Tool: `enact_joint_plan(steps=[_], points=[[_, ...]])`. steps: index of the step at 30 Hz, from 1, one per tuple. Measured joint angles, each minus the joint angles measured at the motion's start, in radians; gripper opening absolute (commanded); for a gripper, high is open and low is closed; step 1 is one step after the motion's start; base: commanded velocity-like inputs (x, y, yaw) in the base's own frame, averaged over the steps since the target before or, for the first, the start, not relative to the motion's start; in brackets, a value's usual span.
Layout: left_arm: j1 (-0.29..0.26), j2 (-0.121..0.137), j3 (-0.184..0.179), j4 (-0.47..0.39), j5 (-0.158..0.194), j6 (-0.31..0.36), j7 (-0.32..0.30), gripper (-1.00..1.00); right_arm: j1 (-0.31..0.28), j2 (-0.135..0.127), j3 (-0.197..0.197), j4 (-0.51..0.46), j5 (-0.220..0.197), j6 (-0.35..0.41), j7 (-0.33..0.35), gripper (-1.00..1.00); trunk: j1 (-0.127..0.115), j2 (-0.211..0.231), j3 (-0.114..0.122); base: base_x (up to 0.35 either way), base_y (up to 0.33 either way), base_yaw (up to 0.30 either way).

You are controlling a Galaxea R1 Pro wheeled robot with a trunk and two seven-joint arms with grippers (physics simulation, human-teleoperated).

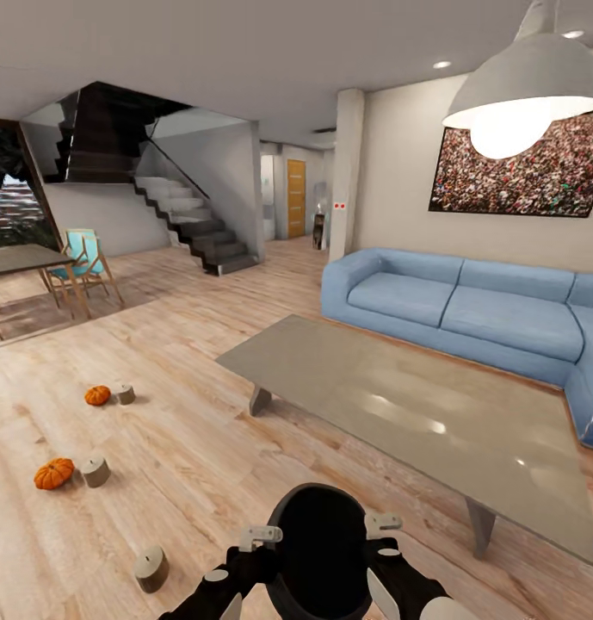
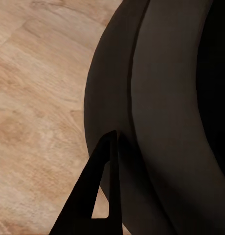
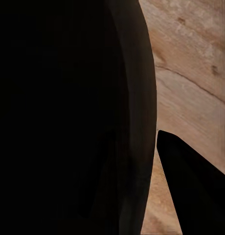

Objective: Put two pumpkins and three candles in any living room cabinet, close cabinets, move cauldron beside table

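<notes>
I carry the cauldron [image 1: 324, 551] between both arms at the bottom centre of the head view, my left hand [image 1: 260, 538] against its left flank and my right hand [image 1: 382, 523] against its right. It takes two hands because the pot is round-bellied and wider than one hand could span, so I judge it is pinched between them, not clasped by either. Whether each hand's own fingers are open or closed I cannot tell: in the left wrist view one dark finger [image 2: 100, 191] lies along the pot's black wall [image 2: 156, 122], and in the right wrist view a finger [image 3: 191, 186] stands just beside the rim [image 3: 137, 98], with wood floor beyond.

The tabletop [image 1: 434, 422] stretches from centre to lower right, just ahead of the pot, and the pot belongs on the floor next to that table. Two pumpkins [image 1: 54, 473] [image 1: 97, 395] and three candles [image 1: 95, 471] [image 1: 125, 394] [image 1: 151, 568] lie on the floor [image 1: 184, 344] at lower left, each pumpkin with a candle just beside it, not yet stowed. A blue sofa [image 1: 468, 301] sits at right.
</notes>
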Motion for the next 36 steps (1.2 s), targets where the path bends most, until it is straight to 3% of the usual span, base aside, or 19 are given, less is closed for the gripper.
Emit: enact_joint_plan(steps=[36], points=[[0.0,0.0,-0.001,-0.001,0.0,0.001,0.001,-1.0,0.0,0.0,-0.002,0.0,0.001,0.0,0.001,-1.0,0.0,0.0,0.0,0.0,-0.013,-0.276]])
